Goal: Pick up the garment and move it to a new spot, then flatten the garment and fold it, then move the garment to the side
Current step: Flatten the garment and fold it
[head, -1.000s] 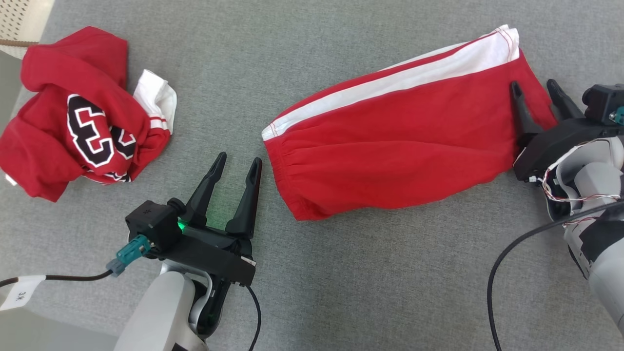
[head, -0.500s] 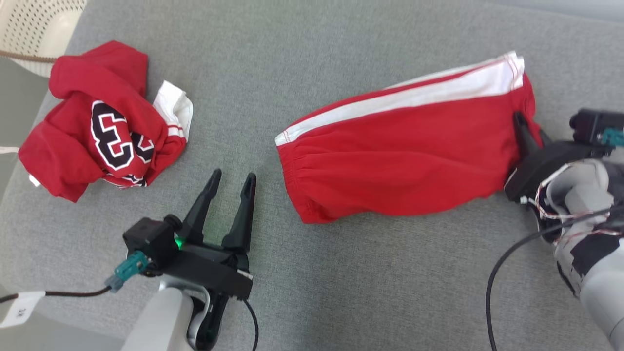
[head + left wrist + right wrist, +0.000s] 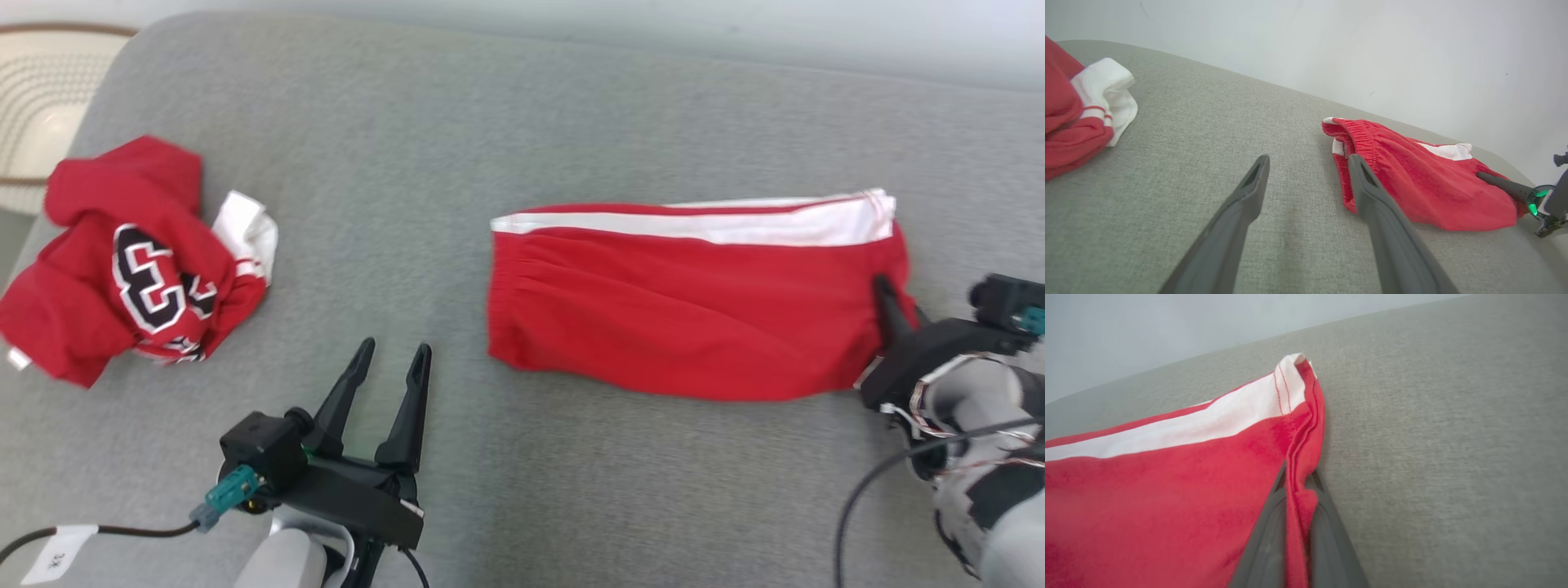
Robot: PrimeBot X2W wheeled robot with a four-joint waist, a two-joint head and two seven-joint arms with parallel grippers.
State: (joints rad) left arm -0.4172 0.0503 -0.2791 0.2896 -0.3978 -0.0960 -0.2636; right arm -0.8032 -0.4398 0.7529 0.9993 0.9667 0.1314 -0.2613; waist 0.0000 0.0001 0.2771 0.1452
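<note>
Now your right gripper (image 3: 883,287) pinches the hem at the right end of the red shorts (image 3: 678,318), lying flat on the grey cushion (image 3: 457,131). Your left gripper (image 3: 390,353), fingers spread and empty, hovers near their waistband without touching it.

Spread fingers (image 3: 1237,212) of left gripper (image 3: 1307,160) over grey fabric surface (image 3: 1188,139), red shorts (image 3: 1412,183) nearby, right gripper (image 3: 1482,176) apparently pinching their edge

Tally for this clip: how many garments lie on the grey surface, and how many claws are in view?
Garments: 2, the folded red shorts and the crumpled red jersey.
Claws: 2, the left claw, open, and the right claw, shut on the shorts' edge.
Total: 4.
</note>
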